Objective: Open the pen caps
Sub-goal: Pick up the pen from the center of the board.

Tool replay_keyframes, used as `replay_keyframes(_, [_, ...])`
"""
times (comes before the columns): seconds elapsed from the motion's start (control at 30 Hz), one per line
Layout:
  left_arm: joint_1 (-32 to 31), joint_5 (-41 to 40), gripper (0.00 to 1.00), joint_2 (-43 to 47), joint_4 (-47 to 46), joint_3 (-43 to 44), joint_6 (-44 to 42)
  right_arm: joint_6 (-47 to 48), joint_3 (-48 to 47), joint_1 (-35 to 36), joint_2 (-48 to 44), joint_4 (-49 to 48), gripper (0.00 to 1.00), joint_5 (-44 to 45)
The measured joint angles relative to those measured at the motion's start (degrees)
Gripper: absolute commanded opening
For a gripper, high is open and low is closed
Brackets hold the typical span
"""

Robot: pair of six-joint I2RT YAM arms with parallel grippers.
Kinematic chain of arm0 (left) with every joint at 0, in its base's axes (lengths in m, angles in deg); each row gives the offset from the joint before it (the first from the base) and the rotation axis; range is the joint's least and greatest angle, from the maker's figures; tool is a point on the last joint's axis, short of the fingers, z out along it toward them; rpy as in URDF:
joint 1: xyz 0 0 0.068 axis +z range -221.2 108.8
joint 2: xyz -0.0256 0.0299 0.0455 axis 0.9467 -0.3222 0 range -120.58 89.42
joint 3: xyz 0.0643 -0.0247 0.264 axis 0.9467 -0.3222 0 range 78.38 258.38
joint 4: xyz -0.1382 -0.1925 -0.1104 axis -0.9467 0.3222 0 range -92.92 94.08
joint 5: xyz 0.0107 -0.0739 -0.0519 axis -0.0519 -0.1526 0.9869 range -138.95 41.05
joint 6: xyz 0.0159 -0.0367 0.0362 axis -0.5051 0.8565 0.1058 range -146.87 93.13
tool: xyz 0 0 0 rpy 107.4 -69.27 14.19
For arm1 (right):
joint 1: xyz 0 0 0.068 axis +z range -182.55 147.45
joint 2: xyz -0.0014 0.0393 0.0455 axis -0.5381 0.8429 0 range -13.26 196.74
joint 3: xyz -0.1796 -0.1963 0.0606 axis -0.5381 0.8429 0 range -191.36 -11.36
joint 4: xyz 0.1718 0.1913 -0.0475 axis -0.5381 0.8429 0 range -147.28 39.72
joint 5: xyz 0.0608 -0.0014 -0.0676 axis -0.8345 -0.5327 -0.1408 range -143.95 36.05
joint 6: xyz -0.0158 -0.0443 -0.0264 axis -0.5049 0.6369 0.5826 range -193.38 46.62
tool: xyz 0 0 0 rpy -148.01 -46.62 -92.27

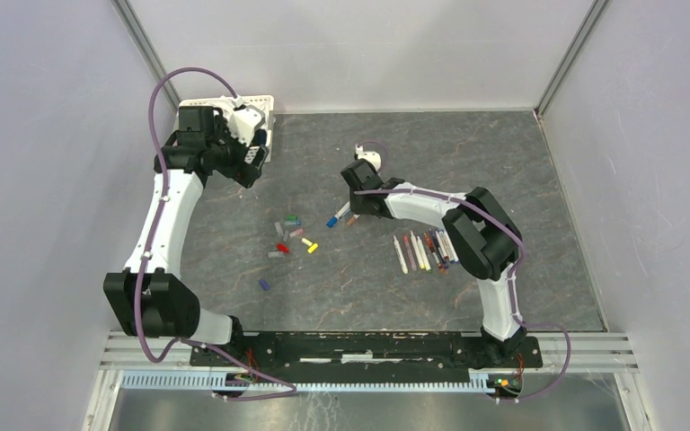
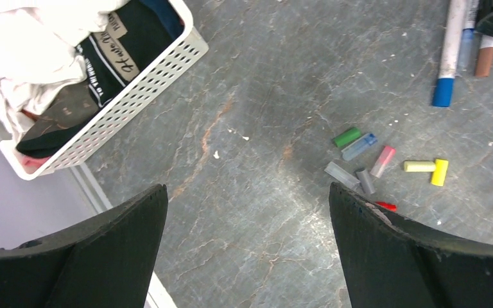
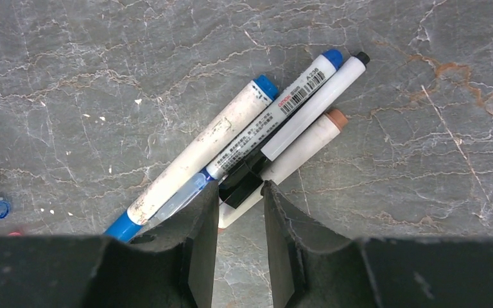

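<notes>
1 stray blue cap (image 1: 264,285) lies nearest my bases on the counter (image 1: 539,180), on its own. Just beyond it, on my right, about 9 pens (image 1: 424,251) are laid side by side in a row. From above I cannot be sure that each one is bare, but I judge these to be the finished ones. Level with them on my left is a scatter of about 9 loose caps (image 2: 383,160): green, pale blue, pink, 2 yellow, 3 grey and red. All are off their pens, so well over half the work looks done.

Farther out is what remains, a bundle of 4 pens (image 3: 257,128) lying against one another. My right jaws are down over their near ends, narrow, closed in on the black cap (image 3: 241,186) of the white pen with the black tip (image 3: 321,96). That cap fills the gap between them and is not yet off its barrel. Beside it, the barcode pen (image 3: 276,115) wears a clear blue cap (image 3: 183,196), and the scuffed white pen (image 3: 212,147) wears a solid blue cap (image 3: 123,228). The near end of the brown-ended pen (image 3: 308,138) is hidden behind my jaw. I reckon at least 3 caps, perhaps 4, are left to come off.

Farthest away, my left jaws hang wide apart and empty, high over the counter beside the white basket (image 2: 135,96) of cloths, well apart from the bundle. I judge they will have to come across and hold the barrel before the black cap can be pulled.
</notes>
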Motion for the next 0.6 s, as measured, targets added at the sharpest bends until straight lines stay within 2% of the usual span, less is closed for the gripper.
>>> replay_keyframes(0.23, [0.1, 4.6, 1.00, 0.0, 1.2, 0.0, 0.0, 1.5, 2.8, -0.2, -2.5, -0.1, 0.39, -0.9])
replay_keyframes(0.43, [0.1, 5.9, 1.00, 0.0, 2.5, 0.0, 0.0, 3.1, 5.4, -0.2, -5.7, 1.9, 0.47, -0.9])
replay_keyframes(0.6, [0.1, 8.0, 1.00, -0.2, 3.7, 0.0, 0.0, 3.8, 5.6, -0.2, -6.5, 2.4, 0.47, -0.9])
